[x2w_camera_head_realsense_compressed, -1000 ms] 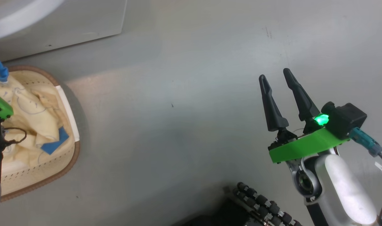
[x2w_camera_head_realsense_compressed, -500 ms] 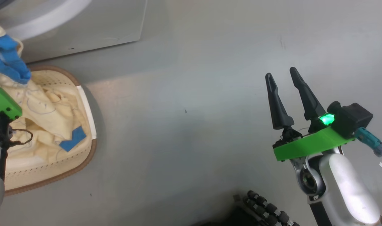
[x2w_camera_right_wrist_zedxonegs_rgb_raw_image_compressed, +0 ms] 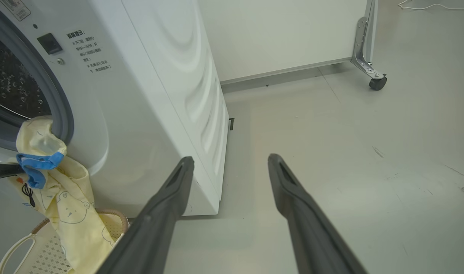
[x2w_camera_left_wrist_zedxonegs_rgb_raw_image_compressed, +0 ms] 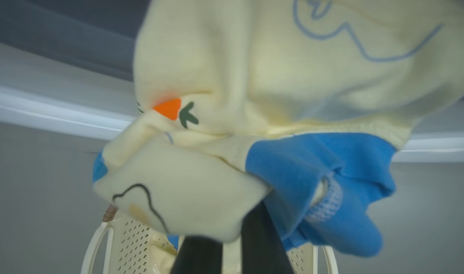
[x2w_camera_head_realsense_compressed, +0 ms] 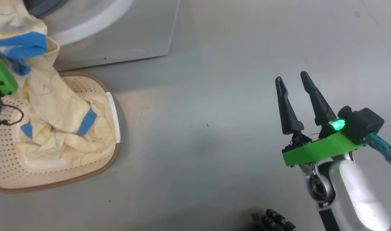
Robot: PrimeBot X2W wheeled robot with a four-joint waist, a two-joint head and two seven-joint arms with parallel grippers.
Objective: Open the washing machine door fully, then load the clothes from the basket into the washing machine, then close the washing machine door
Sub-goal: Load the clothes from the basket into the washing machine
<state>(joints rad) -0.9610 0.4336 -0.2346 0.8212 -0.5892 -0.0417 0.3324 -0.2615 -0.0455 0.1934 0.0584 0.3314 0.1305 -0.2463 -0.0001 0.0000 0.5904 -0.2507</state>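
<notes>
My left gripper (x2w_camera_left_wrist_zedxonegs_rgb_raw_image_compressed: 229, 233) is shut on the clothes (x2w_camera_head_realsense_compressed: 54, 96), a cream-yellow bundle with blue patches. It holds the bundle up by a blue edge, and the cloth hides its fingertips. The lower part of the clothes (x2w_camera_right_wrist_zedxonegs_rgb_raw_image_compressed: 68, 205) still trails into the cream perforated basket (x2w_camera_head_realsense_compressed: 96, 170) on the floor. The basket stands right in front of the white washing machine (x2w_camera_right_wrist_zedxonegs_rgb_raw_image_compressed: 148, 95), whose grey gasket and steel drum (x2w_camera_right_wrist_zedxonegs_rgb_raw_image_compressed: 11, 87) are exposed. The washing machine door is out of view. My right gripper (x2w_camera_head_realsense_compressed: 291, 77) is open and holds nothing, well to the right over the floor.
Grey floor stretches between the basket and my right arm. A white cabinet on a castor leg (x2w_camera_right_wrist_zedxonegs_rgb_raw_image_compressed: 373, 72) stands behind the machine to the right. My base's black rollers (x2w_camera_head_realsense_compressed: 275, 221) show at the bottom edge.
The left gripper has lifted the clothes higher out of the basket, toward the machine's opening. The head camera has shifted, so more of the basket and machine shows. The right gripper stays open.
</notes>
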